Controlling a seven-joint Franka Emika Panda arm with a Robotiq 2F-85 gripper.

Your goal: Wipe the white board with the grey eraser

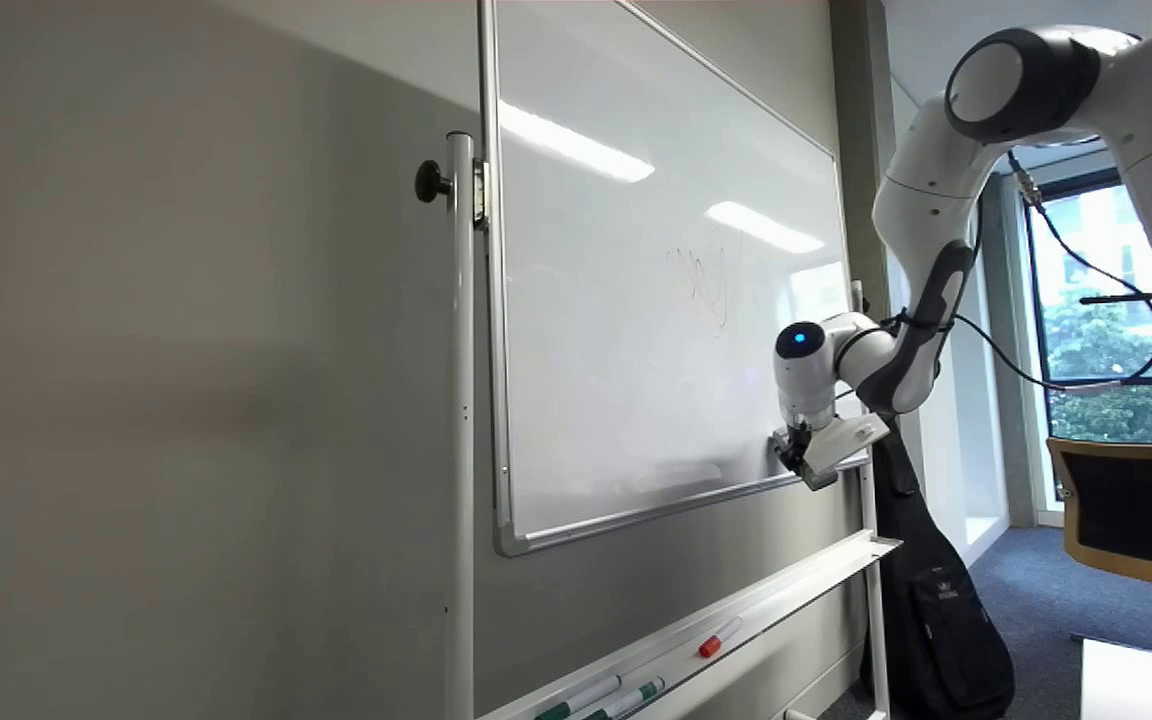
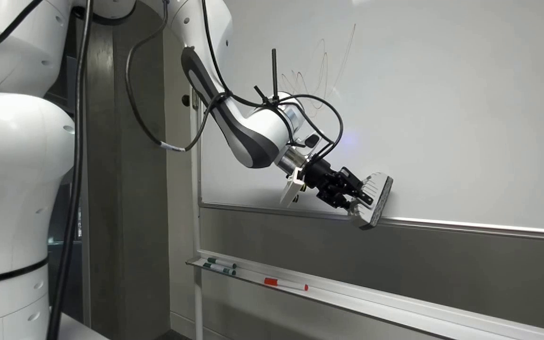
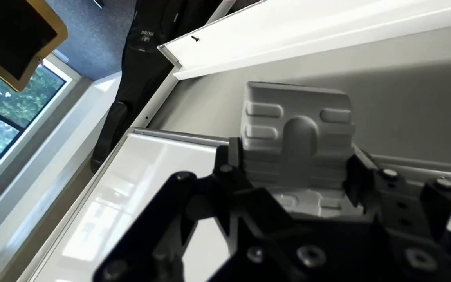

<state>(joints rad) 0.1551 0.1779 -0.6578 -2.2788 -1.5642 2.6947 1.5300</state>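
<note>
Grey eraser sits tilted, pinched in the gripper, near the lower edge of the white board; whether it touches the surface is hard to tell. Faint scribbles show higher up; 3 markers lie on the tray below.

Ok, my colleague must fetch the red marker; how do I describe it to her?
Find the large whiteboard; beneath it runs a long white tray. On the tray lies a white-barrelled, red-capped marker. Its neighbours, two green-capped markers, lie close together; only this one shows red.
</note>
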